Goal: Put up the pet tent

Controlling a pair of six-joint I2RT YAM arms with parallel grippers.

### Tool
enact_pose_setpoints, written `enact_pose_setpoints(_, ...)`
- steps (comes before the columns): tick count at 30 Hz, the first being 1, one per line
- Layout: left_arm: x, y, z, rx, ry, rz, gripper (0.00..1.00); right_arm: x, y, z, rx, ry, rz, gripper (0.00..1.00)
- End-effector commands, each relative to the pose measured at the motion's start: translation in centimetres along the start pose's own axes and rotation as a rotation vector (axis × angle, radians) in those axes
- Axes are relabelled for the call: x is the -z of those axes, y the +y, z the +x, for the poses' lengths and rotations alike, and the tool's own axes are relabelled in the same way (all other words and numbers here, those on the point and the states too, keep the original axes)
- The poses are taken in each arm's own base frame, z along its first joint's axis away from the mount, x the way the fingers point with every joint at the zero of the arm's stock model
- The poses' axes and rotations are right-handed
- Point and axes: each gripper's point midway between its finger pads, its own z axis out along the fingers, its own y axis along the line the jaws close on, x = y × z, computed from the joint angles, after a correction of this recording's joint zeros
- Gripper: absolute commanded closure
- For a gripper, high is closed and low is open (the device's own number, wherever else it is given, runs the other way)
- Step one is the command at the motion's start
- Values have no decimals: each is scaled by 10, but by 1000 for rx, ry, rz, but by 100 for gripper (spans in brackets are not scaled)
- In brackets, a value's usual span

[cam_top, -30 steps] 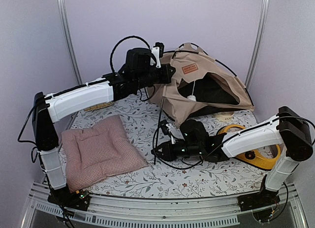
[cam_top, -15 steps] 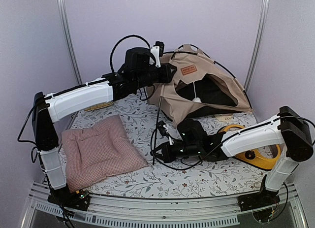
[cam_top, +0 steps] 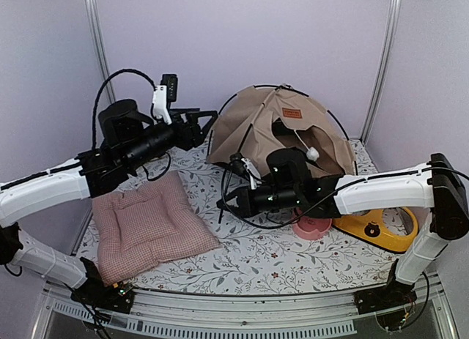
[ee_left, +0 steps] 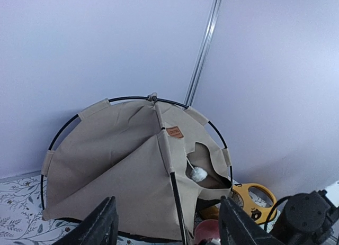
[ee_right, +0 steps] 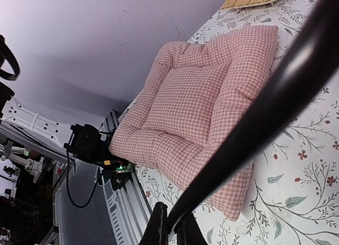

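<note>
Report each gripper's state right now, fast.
Left gripper: open, holding nothing, apart from the pet tent.
Right gripper: shut on the tent's black pole.

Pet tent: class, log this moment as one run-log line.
pet tent: standing, domed | left pincer: open, off the tent | right pincer: shut on black tent pole
</note>
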Motion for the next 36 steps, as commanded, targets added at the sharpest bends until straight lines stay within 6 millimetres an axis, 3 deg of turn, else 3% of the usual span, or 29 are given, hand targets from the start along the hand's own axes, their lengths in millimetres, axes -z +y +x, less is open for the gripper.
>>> enact_pose_setpoints(1, 29, 36, 18, -25, -25, -104, 35, 14, 32, -36, 74, -44, -116, 100)
enact_pose_setpoints(4, 39, 54, 47, -18, 20, -130, 36, 20, 42, -47, 75, -42, -171, 100)
enact_pose_setpoints(8, 36, 59, 87, -4, 69, -91, 40, 23, 49, -50, 78, -27, -218, 100)
enact_pose_setpoints(12, 25, 44, 116, 29, 100, 10, 45, 25, 54, -46, 74, -12, -252, 100)
enact_pose_setpoints(23, -3, -25, 152, -22, 36, 238, 41, 38, 77, -44, 22, 6, -407, 100)
enact_pose_setpoints(27, -8, -35, 161, -28, 11, 245, 37, 41, 80, -40, -10, 22, -462, 100)
enact_pose_setpoints(36, -29, -45, 159, 0, -62, 201, 34, 44, 80, -41, -50, 21, -480, 100)
